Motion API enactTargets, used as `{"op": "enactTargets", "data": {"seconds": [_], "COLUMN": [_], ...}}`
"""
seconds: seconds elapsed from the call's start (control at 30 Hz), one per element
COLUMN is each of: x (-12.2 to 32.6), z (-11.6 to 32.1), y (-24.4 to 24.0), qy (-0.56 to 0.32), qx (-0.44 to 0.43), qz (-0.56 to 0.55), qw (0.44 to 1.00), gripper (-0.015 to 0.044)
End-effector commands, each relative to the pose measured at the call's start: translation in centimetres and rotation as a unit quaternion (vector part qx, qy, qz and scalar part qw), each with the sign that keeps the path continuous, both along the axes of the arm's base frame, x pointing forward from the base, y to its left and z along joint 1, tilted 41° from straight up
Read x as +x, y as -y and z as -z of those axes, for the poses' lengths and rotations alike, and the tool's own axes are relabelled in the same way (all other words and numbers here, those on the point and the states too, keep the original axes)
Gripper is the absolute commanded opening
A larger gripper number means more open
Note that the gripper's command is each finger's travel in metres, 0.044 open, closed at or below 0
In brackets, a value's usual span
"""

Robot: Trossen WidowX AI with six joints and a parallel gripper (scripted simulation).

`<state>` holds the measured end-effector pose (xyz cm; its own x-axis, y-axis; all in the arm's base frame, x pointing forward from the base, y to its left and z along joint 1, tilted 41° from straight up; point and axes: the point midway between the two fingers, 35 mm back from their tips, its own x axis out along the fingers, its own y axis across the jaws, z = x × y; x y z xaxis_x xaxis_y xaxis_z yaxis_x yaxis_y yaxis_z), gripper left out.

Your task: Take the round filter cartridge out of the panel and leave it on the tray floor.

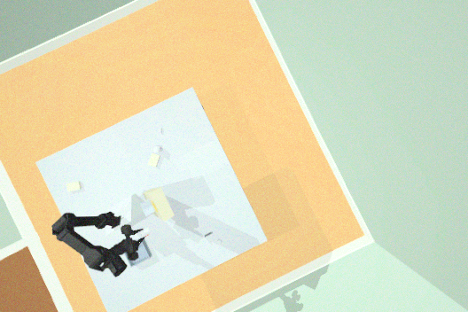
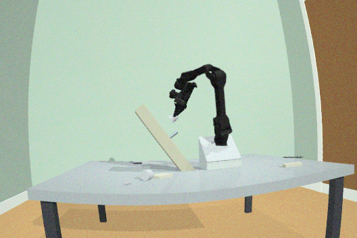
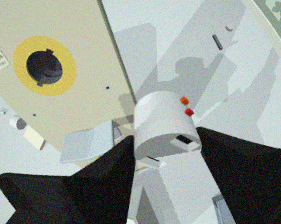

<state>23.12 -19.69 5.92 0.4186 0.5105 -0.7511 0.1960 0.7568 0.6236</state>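
Note:
The white round cartridge (image 1: 142, 233) (image 2: 173, 118) (image 3: 163, 120) is out of the panel and held in the air, its two-slot face toward the wrist camera and red and orange marks on its side. My gripper (image 1: 145, 232) (image 2: 174, 116) (image 3: 164, 136) is shut on it, one black finger on each side. The cream panel (image 1: 164, 206) (image 2: 162, 135) (image 3: 86, 35) leans tilted; its dark round socket (image 3: 44, 67) is empty inside a yellow ring (image 3: 68, 75). The blue-grey tray (image 1: 150, 255) lies beside the panel, partly hidden under the arm in the top view. The cartridge is high above the table.
A pale plate (image 1: 147, 208) (image 2: 174, 134) (image 3: 88, 142) juts from the panel's front. The white wedge-shaped base (image 2: 220, 160) stands under the arm. Cream blocks (image 1: 74, 186) (image 1: 154, 159), a white cylinder (image 2: 147, 175) and a dark bar (image 1: 208, 234) (image 3: 217, 42) lie on the table.

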Motion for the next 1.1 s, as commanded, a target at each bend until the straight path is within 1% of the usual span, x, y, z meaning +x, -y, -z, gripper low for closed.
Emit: {"op": "enactTargets", "data": {"seconds": [0.0, 0.27, 0.57, 0.9, 1.07], "x": [-2.2, -6.5, -11.0, -11.4, -13.6], "z": [2.7, 6.7, 10.2, 10.5, 12.1], "y": [2.2, 5.5, 8.5, 8.7, 8.6], "qy": [-0.073, -0.186, -0.285, -0.292, -0.315], "qx": [-0.003, -0.022, -0.036, -0.037, -0.040], "qz": [0.073, 0.198, 0.350, 0.362, 0.391], "qw": [0.995, 0.962, 0.891, 0.884, 0.864], "gripper": [0.0000, 0.0000, 0.0000, 0.0000, 0.0000]}}
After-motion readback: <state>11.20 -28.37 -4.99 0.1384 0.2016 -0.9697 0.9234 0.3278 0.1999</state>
